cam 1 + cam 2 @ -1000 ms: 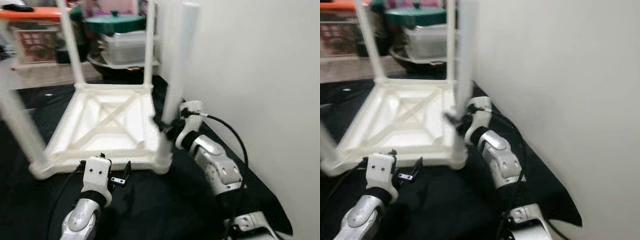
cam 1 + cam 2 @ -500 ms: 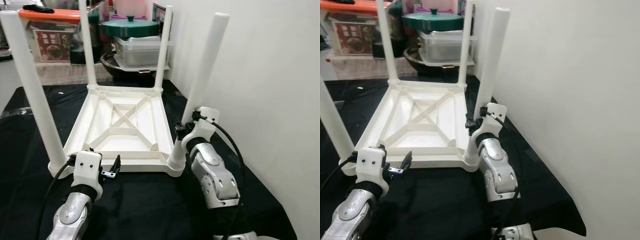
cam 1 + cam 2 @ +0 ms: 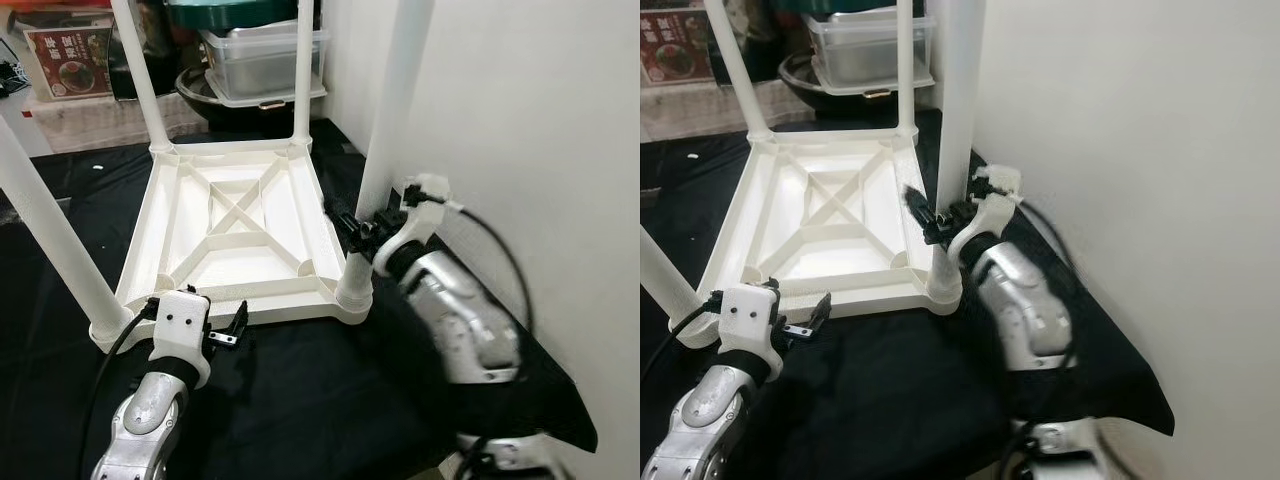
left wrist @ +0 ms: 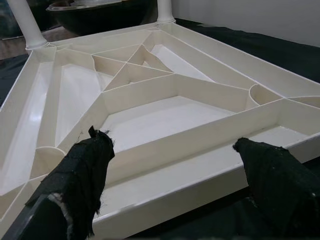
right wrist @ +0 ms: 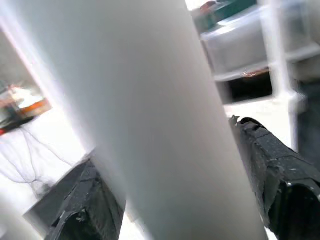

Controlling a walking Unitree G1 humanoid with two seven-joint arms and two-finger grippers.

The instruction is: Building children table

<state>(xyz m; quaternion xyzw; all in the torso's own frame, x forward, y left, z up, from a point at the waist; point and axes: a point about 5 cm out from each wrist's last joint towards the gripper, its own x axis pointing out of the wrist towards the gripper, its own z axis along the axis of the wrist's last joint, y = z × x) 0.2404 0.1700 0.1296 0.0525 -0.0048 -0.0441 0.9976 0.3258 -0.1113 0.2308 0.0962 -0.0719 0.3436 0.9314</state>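
Two tools: both at the upturned white children table (image 3: 235, 225) on black cloth (image 3: 300, 400).
Right tool (image 3: 360, 228): we see its fingers straddling the near right leg (image 3: 390, 110), seemingly gripping.
Left tool (image 4: 175, 165): fingers spread wide, before the near rim, empty.

We can read no text anywhere. One printed surface noted: a red label (image 3: 62, 55) on a box behind the upturned white table (image 3: 235, 235), past its far-left leg. It carries a dark round picture and white lettering, too small and blurred to make out. No marks legible on the table or the containers behind it.
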